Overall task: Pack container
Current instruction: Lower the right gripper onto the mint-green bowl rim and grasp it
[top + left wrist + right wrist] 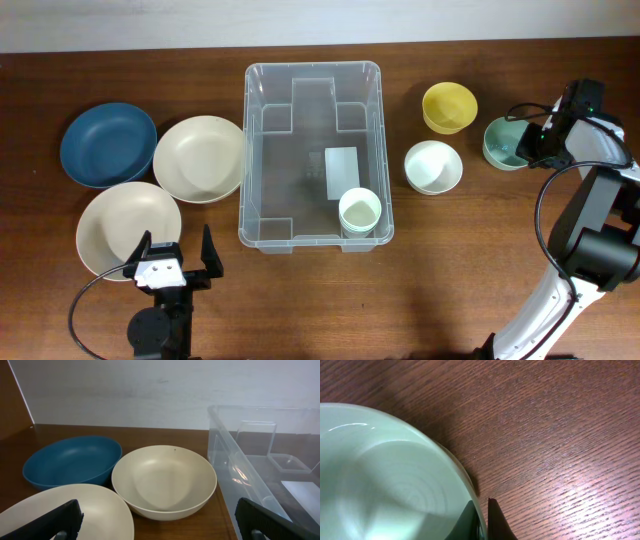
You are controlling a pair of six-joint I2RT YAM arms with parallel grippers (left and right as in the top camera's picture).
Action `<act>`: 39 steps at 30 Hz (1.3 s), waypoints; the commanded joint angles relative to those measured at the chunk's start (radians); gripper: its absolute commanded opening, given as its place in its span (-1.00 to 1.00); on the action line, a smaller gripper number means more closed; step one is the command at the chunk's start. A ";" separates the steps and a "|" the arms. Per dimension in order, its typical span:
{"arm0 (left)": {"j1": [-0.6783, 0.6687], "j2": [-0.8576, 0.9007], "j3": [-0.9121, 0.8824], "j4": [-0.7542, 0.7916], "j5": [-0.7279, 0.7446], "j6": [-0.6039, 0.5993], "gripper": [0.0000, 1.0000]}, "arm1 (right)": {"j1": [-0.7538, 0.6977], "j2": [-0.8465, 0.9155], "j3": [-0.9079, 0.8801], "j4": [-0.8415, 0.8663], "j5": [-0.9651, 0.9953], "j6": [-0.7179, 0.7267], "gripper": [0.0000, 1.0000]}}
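Across the far left of a dark brown wooden table (40, 310), seen from overhead, sat a round dark blue bowl (108, 144). Two round cream bowls lay beside it, one level with it (199, 158) and one shallower, nearer the robot (128, 230). Just beside that nearer bowl, the left gripper (176, 245) hung with its jaws spread wide and nothing between them. At the table's middle stood the large clear plastic rectangular container (243, 160), upright and open-topped. It had a white label (341, 172) on its base and a pale green cup (359, 211) standing in its near right corner. To the right, apart from it, were a small yellow bowl (449, 106), a white bowl (433, 166) and a teal-green bowl (503, 145). The right gripper (522, 143) was at that last bowl. Its wrist view showed one dark finger inside the rim and one outside, apparently pinched on the rim. The container looked light, thin-walled and slightly flexible, with smooth, slippery sides. It would probably be best held by its rolled rim, or left standing while the bowls were loaded. The table surface was grained wood with soft glare, and a plain white wall (150, 385) ran behind it.
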 commanded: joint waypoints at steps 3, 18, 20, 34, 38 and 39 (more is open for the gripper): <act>-0.006 -0.008 -0.008 0.002 -0.007 0.013 0.99 | 0.000 -0.095 0.023 -0.004 0.008 -0.027 -0.92; -0.006 -0.008 -0.008 0.002 -0.007 0.013 0.99 | 0.000 -0.327 0.023 -0.003 0.001 -0.050 -0.92; -0.006 -0.008 -0.008 0.002 -0.007 0.013 0.99 | -0.001 -0.326 0.023 -0.008 0.001 -0.050 -0.92; -0.006 -0.008 -0.008 0.002 -0.007 0.013 0.99 | 0.000 -0.272 -0.006 -0.015 0.008 -0.053 -0.87; -0.006 -0.008 -0.008 0.002 -0.007 0.013 0.99 | 0.000 -0.210 -0.014 -0.015 0.008 -0.053 0.22; -0.006 -0.008 -0.008 0.002 -0.007 0.013 0.99 | 0.000 -0.192 -0.014 -0.015 0.008 -0.053 0.26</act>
